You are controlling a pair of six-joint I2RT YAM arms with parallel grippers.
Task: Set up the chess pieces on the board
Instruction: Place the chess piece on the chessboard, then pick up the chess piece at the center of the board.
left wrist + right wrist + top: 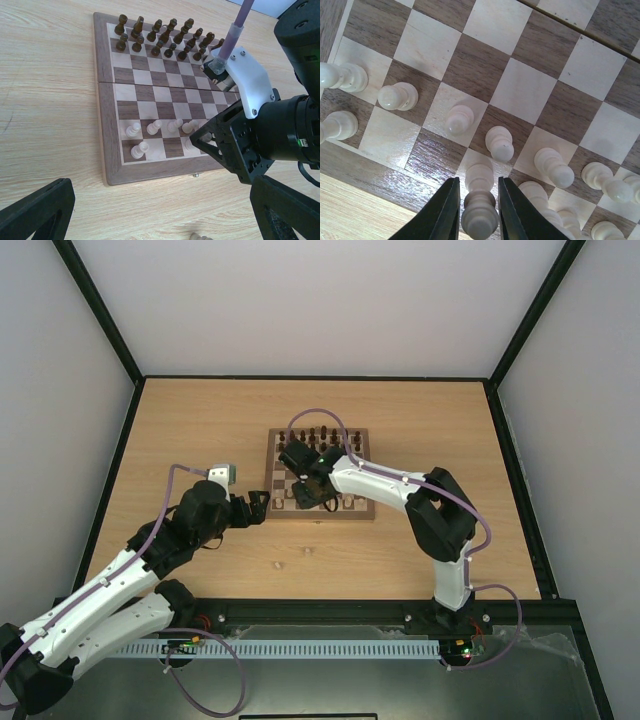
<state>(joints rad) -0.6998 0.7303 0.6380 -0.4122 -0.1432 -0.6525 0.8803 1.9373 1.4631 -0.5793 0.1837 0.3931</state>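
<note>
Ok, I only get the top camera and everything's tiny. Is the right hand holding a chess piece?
Observer: The right hand has a pale piece between its fingers, by the board's near edge; squeezing or not, I can't tell.
Operator: And the left hand?
Observer: The left hand is open and empty, over the table.
Operator: Any pieces left over?
Observer: Two loose pieces lie on the table, off the board.
</note>
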